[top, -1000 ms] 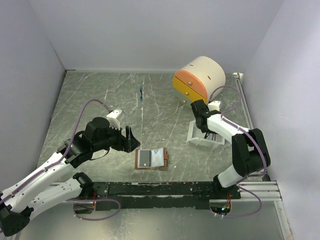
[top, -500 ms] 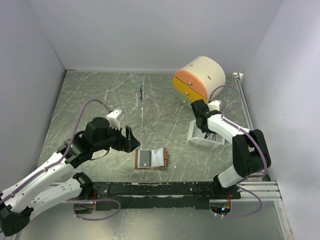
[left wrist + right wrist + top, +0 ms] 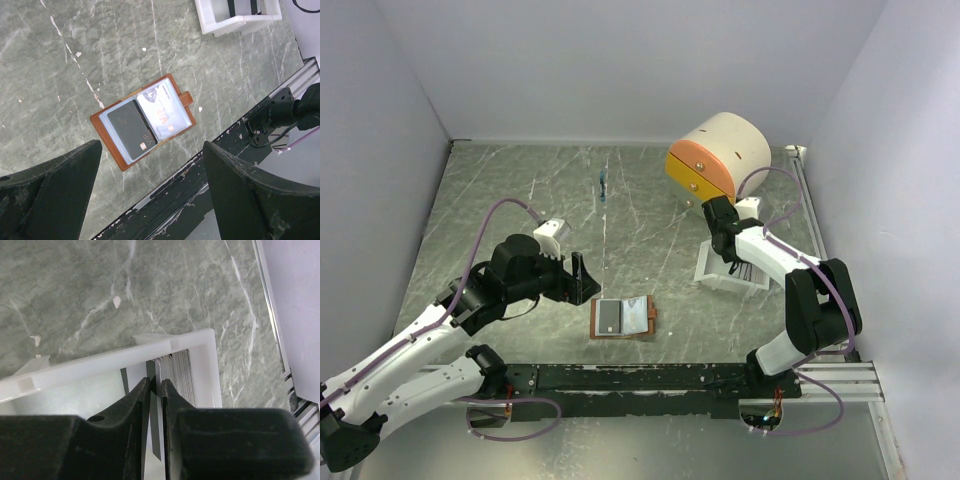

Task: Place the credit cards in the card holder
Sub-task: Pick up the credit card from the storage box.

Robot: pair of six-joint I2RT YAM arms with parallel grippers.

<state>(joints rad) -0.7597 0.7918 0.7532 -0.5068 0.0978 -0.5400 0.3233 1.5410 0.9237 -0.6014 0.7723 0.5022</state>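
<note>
Since the right gripper (image 3: 155,385) is clamped on one credit card (image 3: 151,371) standing edge-up in the white tray (image 3: 100,365), a neighbour from the packed stack (image 3: 176,371) could be dragged up w/ it, or the thin edge lost mid-lift. The left gripper (image 3: 152,146) is held wide open above the card holder (image 3: 107,150), which is laid open near the table front w/ 2 pocketed cards (image 3: 131,131). Unpinned, it may be shoved at insertion.

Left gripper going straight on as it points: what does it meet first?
Probably the open card holder, flat on the table, between the left gripper's spread fingers; nothing shows in the way, though depth is unclear.
</note>
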